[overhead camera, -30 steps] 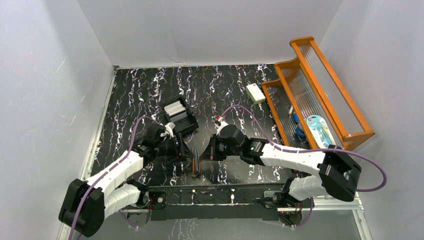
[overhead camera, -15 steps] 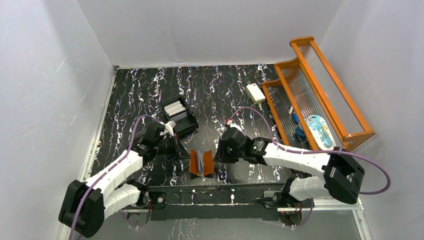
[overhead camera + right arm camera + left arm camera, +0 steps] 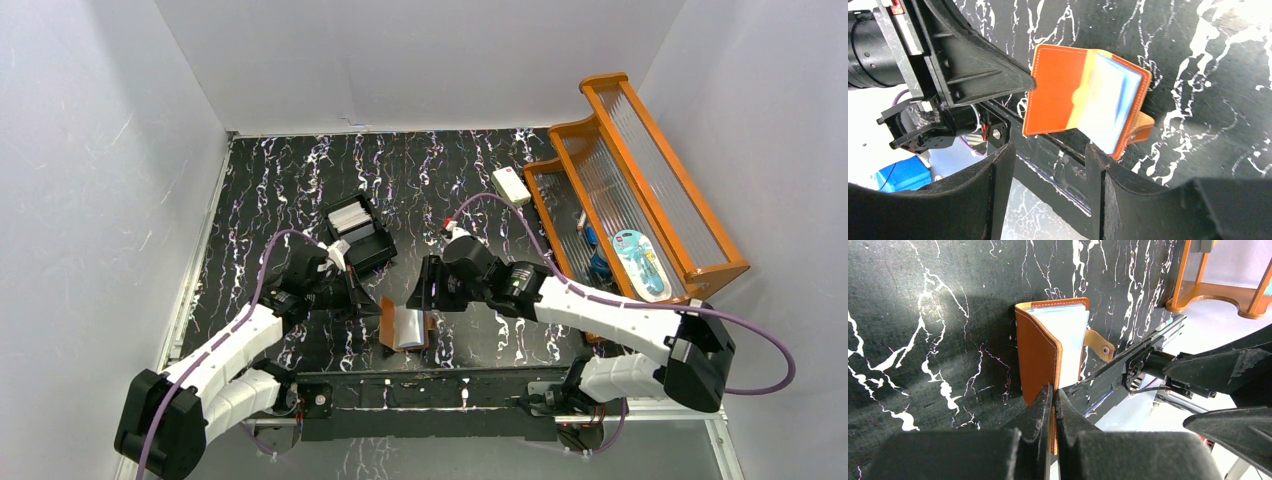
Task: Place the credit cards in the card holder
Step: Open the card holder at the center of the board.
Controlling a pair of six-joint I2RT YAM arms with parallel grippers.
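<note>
Near the front edge of the counter, about midway along it, you have the card holder (image 3: pixel 404 326) lying open, its pale blue-grey slots showing between the brown leather covers. Your left gripper (image 3: pixel 1052 390) is clamped tight on the edge of the left cover, which is tilted up off the surface; the snap tab (image 3: pixel 1100 346) sticks out from the opposite cover. Your right gripper (image 3: pixel 1049 150) hangs just behind the holder with its fingers spread wide and nothing between them. Pale credit cards (image 3: pixel 349 215) sit stacked in a black box (image 3: pixel 372 246) toward the middle of the counter, left of centre. Along the right edge stands an orange wooden rack (image 3: pixel 690 210) holding a packet (image 3: pixel 640 262) whose print is too small to read. A white block (image 3: pixel 511 186) with a red mark lies just beside the rack, toward the back edge; you cannot read the mark from here.
</note>
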